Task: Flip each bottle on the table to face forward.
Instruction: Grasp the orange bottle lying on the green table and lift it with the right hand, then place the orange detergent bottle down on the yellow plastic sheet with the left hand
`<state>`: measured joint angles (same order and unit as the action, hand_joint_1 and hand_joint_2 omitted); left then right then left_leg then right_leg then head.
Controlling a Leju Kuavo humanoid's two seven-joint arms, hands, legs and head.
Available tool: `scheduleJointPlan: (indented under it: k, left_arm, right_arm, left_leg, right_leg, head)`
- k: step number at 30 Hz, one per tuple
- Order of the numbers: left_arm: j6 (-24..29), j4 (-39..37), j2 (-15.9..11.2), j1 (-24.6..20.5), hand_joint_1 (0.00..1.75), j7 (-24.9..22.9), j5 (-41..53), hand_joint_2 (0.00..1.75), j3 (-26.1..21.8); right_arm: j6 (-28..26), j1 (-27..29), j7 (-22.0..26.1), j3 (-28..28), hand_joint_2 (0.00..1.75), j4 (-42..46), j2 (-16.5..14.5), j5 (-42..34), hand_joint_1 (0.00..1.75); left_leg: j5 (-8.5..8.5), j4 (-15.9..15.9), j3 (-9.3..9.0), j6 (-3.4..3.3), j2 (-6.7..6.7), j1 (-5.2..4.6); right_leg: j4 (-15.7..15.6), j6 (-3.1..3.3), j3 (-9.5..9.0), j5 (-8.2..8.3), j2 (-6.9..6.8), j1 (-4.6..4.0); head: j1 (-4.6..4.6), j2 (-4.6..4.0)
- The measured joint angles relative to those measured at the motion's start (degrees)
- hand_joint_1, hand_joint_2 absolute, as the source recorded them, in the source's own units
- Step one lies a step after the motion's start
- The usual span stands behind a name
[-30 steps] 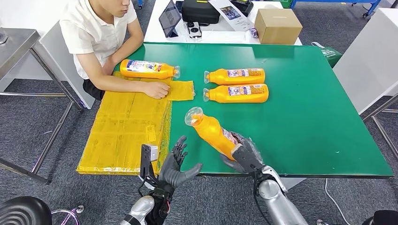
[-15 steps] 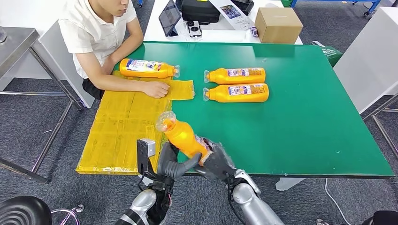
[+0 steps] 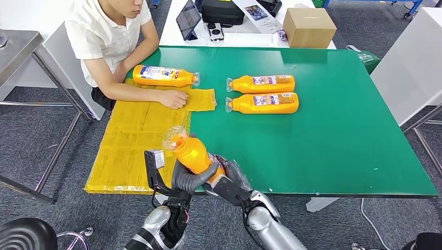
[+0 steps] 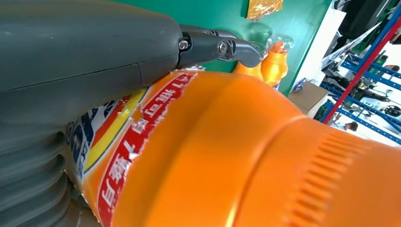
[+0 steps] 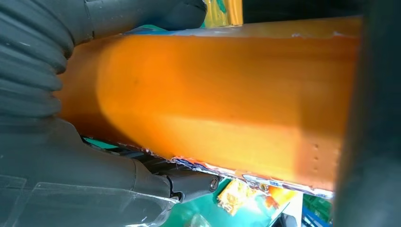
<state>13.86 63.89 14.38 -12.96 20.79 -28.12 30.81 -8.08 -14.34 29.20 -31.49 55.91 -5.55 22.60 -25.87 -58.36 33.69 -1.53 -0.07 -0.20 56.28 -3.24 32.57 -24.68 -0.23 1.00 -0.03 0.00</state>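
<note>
Both hands are at one orange bottle [image 3: 192, 153] at the near edge of the green desk [image 3: 339, 135]. The left hand [image 3: 190, 179] holds its grey thumb and dark fingers open around the bottle's middle, while the right hand [image 3: 229, 179] holds the lower end, where the torn label shows. The bottle is lifted off the desk and tilted, its clear cap [image 3: 173, 137] pointing up and away towards the yellow sheet [image 3: 135, 140]. In the left wrist view a finger of the left hand [image 4: 85, 52] lies along the bottle [image 4: 246, 156], just above the label's red and blue print. In the right wrist view the right hand [image 5: 71, 156] presses against the bottle's plain orange side [image 5: 213, 99].

Further out, two orange bottles lie on their sides, side by side and parallel, in the middle of the desk: the nearer bottle [image 3: 263, 103] and the farther bottle [image 3: 260, 84], both with labels up and caps to the left. A fourth bottle [image 3: 164, 76] lies on its side at the far left corner, cap to the right, just beside a seated person [image 3: 112, 36] in a white shirt whose fist [image 3: 174, 99] rests on the yellow sheet. Beyond the desk, a white table [image 3: 250, 31] carries a cardboard box [image 3: 308, 28] and a black case [image 3: 223, 11].
</note>
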Motion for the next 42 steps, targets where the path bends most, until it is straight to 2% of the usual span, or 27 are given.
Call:
scheduleJointPlan:
  k: [2,3,4,6,7,11,17,20,25,27,29,33,35,38,42]
  left_arm:
    - [-0.1,0.0,0.0,0.0,0.91,0.0,0.0,1.75,0.0]
    - [-0.2,0.0,0.0,0.0,1.35,0.0,-0.1,1.75,0.0]
    - [-0.5,0.0,0.0,0.0,1.75,-0.1,-0.3,1.75,0.0]
    - [-1.3,0.0,0.0,-0.1,1.75,-0.1,-0.8,1.75,0.0]
    - [-1.9,0.0,0.0,-0.2,1.75,-0.1,-1.3,1.75,0.0]
    - [-5.3,0.3,-0.1,-0.3,1.75,0.0,-4.5,1.75,-0.3]
    - [-15.3,3.5,-2.1,0.5,1.75,-0.2,-10.7,1.75,-2.2]
    - [-18.3,4.9,-2.6,1.6,1.75,-0.3,-11.8,1.75,-3.2]
    - [-22.4,7.7,-2.7,3.8,1.75,1.1,-12.1,1.75,-4.9]
    - [-22.4,9.2,-2.7,4.6,1.75,1.5,-11.4,1.75,-5.5]
    - [-17.2,10.3,-2.8,5.0,1.75,2.3,-7.1,1.75,-6.1]
    - [7.2,9.7,-3.7,3.2,1.75,6.2,14.0,1.75,-7.2]
    - [15.2,8.2,-4.2,1.8,1.75,8.0,22.1,1.75,-7.4]
    - [23.3,5.6,-4.5,0.0,1.75,8.3,39.1,1.75,-8.0]
    - [25.8,1.5,-4.3,-2.1,1.75,0.1,81.5,1.75,-13.4]
  right_arm:
    - [-0.1,-0.1,0.0,-0.2,1.75,0.0,0.0,-0.1,1.73]
    - [-0.2,-0.2,0.0,-0.3,1.75,0.0,0.0,-0.2,1.49]
    - [-0.2,-0.2,0.1,-0.4,1.75,0.0,0.0,-0.4,1.06]
    - [-0.3,-0.2,0.5,-0.5,1.75,0.2,0.0,-1.1,0.20]
    - [-0.3,-0.1,0.9,-0.7,1.75,0.4,0.0,-1.6,0.00]
    - [-0.2,0.3,2.2,-1.0,1.75,1.8,0.0,-4.1,0.00]
    - [-1.6,1.5,4.1,-1.0,1.75,5.3,0.3,-5.2,0.00]
    - [-2.5,2.1,4.4,-1.0,1.75,6.4,0.4,-4.9,0.00]
    - [-7.0,3.9,6.2,-0.9,1.75,8.4,0.5,-2.6,0.00]
    - [-10.0,5.0,7.3,-0.8,1.75,9.7,0.4,-2.1,0.00]
    - [-14.4,6.8,8.4,-0.1,1.75,11.2,0.2,-1.8,0.00]
    - [-25.0,10.1,10.3,2.4,1.75,14.8,-0.3,-1.1,0.00]
    - [-27.5,11.1,10.5,3.4,1.75,16.5,-0.4,-1.1,0.00]
    - [-30.0,12.0,10.6,4.7,1.75,18.6,-0.8,-1.0,0.00]
    - [-31.5,12.1,10.7,6.5,1.75,21.6,-1.2,0.3,0.00]
  left_leg:
    - [0.00,0.0,0.00,0.00,0.00,0.00]
    - [0.00,0.0,0.00,0.00,0.00,0.00]
    - [0.00,0.0,0.00,0.00,0.00,0.00]
    - [0.00,0.0,0.01,0.00,0.00,0.00]
    - [0.00,0.0,0.01,0.00,0.00,0.00]
    - [0.00,0.0,0.02,0.00,0.00,0.00]
    - [0.00,0.0,0.03,0.00,0.03,0.01]
    - [0.00,0.0,0.04,0.00,0.03,0.01]
    - [-0.01,0.0,0.06,0.00,0.04,0.01]
    - [-0.01,0.0,0.07,0.01,0.02,0.00]
    - [-0.01,0.0,0.09,0.01,-0.03,0.00]
    - [0.00,0.0,0.12,0.02,-0.05,0.01]
    - [0.04,0.0,0.12,0.06,-0.06,0.02]
    - [0.08,0.0,0.12,0.11,-0.06,0.03]
    - [0.09,0.0,0.12,0.11,-0.05,0.02]
  right_leg:
    - [0.0,0.00,0.00,0.00,0.00,0.00]
    - [0.0,0.00,0.00,0.00,0.00,0.00]
    - [0.0,0.00,0.00,0.00,0.00,0.00]
    - [0.0,0.00,0.01,0.00,0.00,0.00]
    - [0.0,0.00,0.01,0.00,0.00,0.00]
    - [0.0,0.00,0.02,0.00,0.00,0.01]
    - [0.0,0.00,0.05,0.00,0.01,0.00]
    - [0.0,0.01,0.06,0.00,0.01,-0.01]
    - [0.0,0.01,0.09,-0.01,0.01,0.00]
    - [0.0,0.01,0.09,-0.01,0.01,0.00]
    - [0.0,0.01,0.10,-0.01,-0.02,0.00]
    - [0.0,0.02,0.16,0.00,-0.01,-0.01]
    - [0.0,0.02,0.16,0.00,-0.01,-0.01]
    - [0.0,0.02,0.13,0.01,-0.02,-0.01]
    - [0.0,0.01,0.13,0.02,-0.01,0.00]
  head:
    - [0.01,0.00]
    - [0.01,0.00]
    - [0.01,0.00]
    - [0.01,0.00]
    - [0.01,0.00]
    - [0.01,0.00]
    - [-0.01,0.00]
    - [0.01,0.00]
    - [0.01,0.00]
    - [0.01,0.00]
    - [0.02,0.00]
    - [0.00,0.00]
    - [0.01,0.00]
    - [0.01,0.00]
    - [0.03,0.00]
